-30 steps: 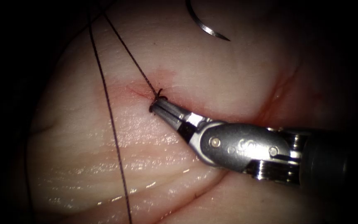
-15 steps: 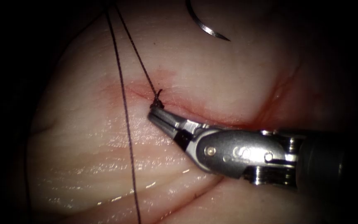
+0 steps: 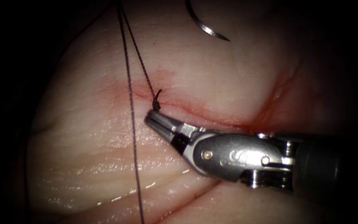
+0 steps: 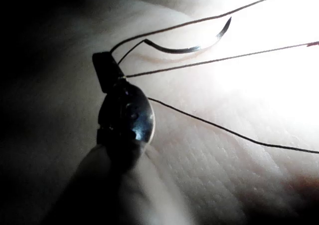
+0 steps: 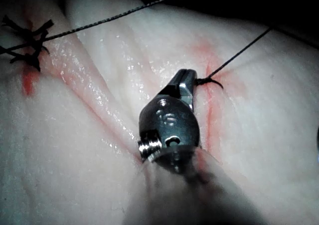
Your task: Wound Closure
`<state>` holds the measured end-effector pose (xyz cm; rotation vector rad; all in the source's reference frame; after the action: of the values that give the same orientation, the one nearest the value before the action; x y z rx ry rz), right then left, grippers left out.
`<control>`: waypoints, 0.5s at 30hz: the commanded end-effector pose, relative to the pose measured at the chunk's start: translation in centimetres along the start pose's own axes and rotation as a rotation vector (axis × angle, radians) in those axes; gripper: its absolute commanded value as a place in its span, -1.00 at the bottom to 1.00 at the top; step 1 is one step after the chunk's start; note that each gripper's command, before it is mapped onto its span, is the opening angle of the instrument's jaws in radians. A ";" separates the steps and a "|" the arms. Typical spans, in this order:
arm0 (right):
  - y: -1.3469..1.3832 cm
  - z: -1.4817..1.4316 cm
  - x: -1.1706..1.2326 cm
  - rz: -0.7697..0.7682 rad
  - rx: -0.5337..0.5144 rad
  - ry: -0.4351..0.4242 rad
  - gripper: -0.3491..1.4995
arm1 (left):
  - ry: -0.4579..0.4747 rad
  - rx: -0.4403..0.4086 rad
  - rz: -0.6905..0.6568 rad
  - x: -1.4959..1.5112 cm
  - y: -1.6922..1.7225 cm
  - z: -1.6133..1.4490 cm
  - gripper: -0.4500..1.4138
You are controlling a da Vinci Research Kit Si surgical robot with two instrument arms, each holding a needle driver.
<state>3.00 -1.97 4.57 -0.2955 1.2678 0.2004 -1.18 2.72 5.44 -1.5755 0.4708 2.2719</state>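
While the right claw (image 3: 153, 118) lies closed on the tissue (image 3: 83, 166), holding the short thread (image 3: 139, 66) tail below the knot (image 3: 157, 99) at the cut (image 3: 195, 111), the left claw (image 4: 104, 70) grips thread; farther off, the needle (image 3: 206, 28) rests free.

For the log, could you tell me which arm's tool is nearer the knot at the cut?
Right. The right tool sits just below the knot; the left tool is beside the needle, away from it.

Needle (image 3: 206, 28) swage end is cut off by the endoscope frame's top edge; thread (image 3: 131, 116) strands are cropped top and bottom.
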 end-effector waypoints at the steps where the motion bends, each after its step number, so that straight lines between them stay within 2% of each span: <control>1: -0.04 0.07 -0.03 -0.003 0.002 0.004 -1.00 | -0.011 0.014 0.001 -0.03 -0.04 0.10 -1.00; 9: -0.26 0.05 -0.10 -0.029 0.050 -0.014 -1.00 | -0.036 0.077 0.016 -0.09 -0.21 0.12 -1.00; 15: -0.25 0.02 -0.10 -0.029 0.055 -0.015 -1.00 | -0.046 0.101 0.048 -0.08 -0.20 0.11 -1.00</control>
<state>3.01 -2.22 4.67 -0.2643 1.2496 0.1422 -1.10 2.89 5.50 -1.4705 0.6048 2.2769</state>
